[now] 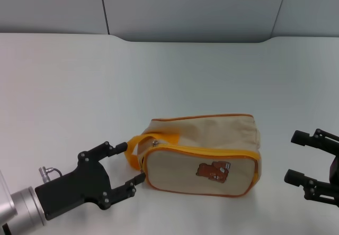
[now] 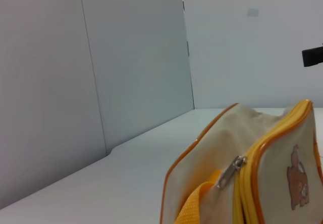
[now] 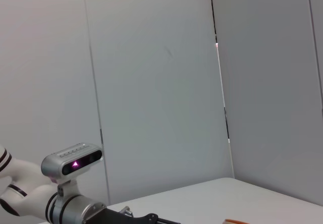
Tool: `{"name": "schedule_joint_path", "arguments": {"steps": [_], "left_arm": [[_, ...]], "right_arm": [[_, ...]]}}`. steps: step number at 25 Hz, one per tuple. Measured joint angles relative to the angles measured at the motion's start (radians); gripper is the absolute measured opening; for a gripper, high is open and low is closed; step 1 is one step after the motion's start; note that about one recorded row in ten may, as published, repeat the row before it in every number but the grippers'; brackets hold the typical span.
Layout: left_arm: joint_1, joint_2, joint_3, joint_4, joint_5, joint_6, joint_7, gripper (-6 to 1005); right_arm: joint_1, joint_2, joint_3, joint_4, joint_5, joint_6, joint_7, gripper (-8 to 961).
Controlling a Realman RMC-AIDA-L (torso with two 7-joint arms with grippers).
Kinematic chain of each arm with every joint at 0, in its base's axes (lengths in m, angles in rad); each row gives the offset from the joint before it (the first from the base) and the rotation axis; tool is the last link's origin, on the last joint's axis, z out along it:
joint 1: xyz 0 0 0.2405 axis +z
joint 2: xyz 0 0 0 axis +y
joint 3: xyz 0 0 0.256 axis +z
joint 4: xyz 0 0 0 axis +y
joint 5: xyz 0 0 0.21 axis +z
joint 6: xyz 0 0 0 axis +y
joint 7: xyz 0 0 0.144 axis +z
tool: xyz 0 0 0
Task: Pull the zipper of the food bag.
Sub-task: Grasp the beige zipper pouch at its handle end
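Observation:
The beige food bag [image 1: 204,134] lies on the white table, its side with the brown bear patch [image 1: 214,171] facing me. The yellow-orange zipper [image 1: 212,150] curves round that side's edge. Its small silver pull tab [image 1: 155,143] sits at the bag's left end, by the yellow strap handle [image 1: 133,149]. My left gripper [image 1: 128,164] is open, its fingertips on either side of the handle at the bag's left end. My right gripper [image 1: 295,157] is open and empty, a little to the right of the bag. The left wrist view shows the bag [image 2: 212,153], the zipper [image 2: 267,146] and the pull tab [image 2: 232,170] close up.
The white table [image 1: 79,87] runs back to grey wall panels [image 1: 190,7]. The right wrist view shows the wall and my left arm's wrist camera [image 3: 71,161]. A dark fingertip of the right gripper [image 2: 313,56] shows in the left wrist view.

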Motion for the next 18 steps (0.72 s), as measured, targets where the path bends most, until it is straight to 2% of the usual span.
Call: {"name": "schedule_joint_path", "arguments": {"steps": [8, 18], "left_arm": [[0.011, -0.001, -0.001, -0.027, -0.002, 0.029, 0.002, 736], [-0.083, -0.001, -0.013, -0.181, -0.048, -0.016, 0.069, 736]], "right_arm": [[0.001, 0.000, 0.000, 0.000, 0.000, 0.004, -0.001, 790], [0.012, 0.006, -0.004, 0.003, 0.000, 0.005, -0.001, 789]]}}
